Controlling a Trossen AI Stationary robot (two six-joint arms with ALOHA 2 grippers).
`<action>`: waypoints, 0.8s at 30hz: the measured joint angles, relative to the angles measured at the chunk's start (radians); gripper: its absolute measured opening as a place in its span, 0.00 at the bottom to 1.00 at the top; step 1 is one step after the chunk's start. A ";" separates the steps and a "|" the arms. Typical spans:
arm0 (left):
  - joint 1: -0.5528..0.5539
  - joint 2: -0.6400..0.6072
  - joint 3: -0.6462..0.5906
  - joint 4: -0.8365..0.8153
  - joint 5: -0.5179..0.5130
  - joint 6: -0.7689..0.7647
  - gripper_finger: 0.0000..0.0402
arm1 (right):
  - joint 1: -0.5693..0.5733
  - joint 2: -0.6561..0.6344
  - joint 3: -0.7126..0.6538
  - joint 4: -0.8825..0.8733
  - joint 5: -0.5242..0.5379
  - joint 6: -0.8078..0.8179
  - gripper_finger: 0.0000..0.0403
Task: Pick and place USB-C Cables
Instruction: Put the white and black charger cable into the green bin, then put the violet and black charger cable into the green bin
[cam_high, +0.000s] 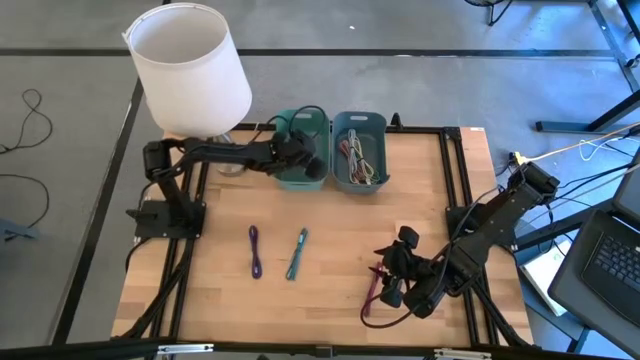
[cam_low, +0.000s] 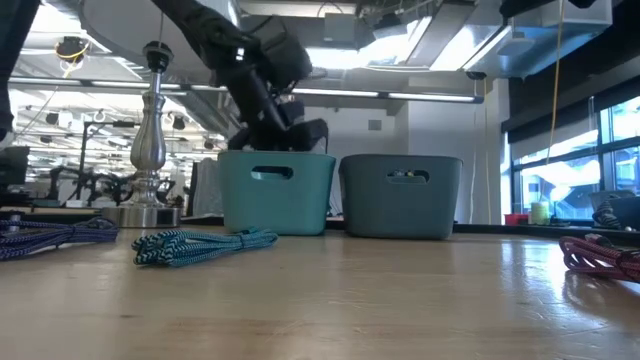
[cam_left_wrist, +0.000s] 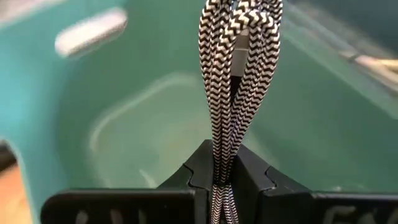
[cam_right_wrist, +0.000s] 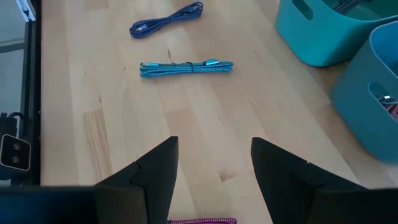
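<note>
Right now my left pincer (cam_high: 303, 160) is over the green bin (cam_high: 285, 178) in the upper middle of the frame, squeezed tight on a black-and-white cable (cam_left_wrist: 239, 68) that hangs long-ways between the fingers. My right pincer (cam_high: 393, 272) is at the low right, well above the surface (cam_high: 330, 300), fingers spread wide, with a magenta cable (cam_high: 372, 292) below it. A purple cable (cam_high: 254, 250) and a teal cable (cam_high: 297, 252) lie side by side in the middle, both running up and down the frame. More cables (cam_high: 358, 158) fill the blue bin (cam_high: 380, 125).
</note>
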 joint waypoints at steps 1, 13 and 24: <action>0.012 0.003 0.000 -0.011 0.015 -0.016 0.06 | 0.000 0.000 0.000 0.000 0.000 0.000 0.51; 0.084 0.098 0.000 -0.046 0.134 -0.079 0.06 | 0.000 0.000 0.000 0.000 0.000 0.000 0.51; 0.086 0.128 0.000 0.005 0.157 -0.057 0.23 | 0.000 0.000 0.000 0.000 -0.008 0.000 0.51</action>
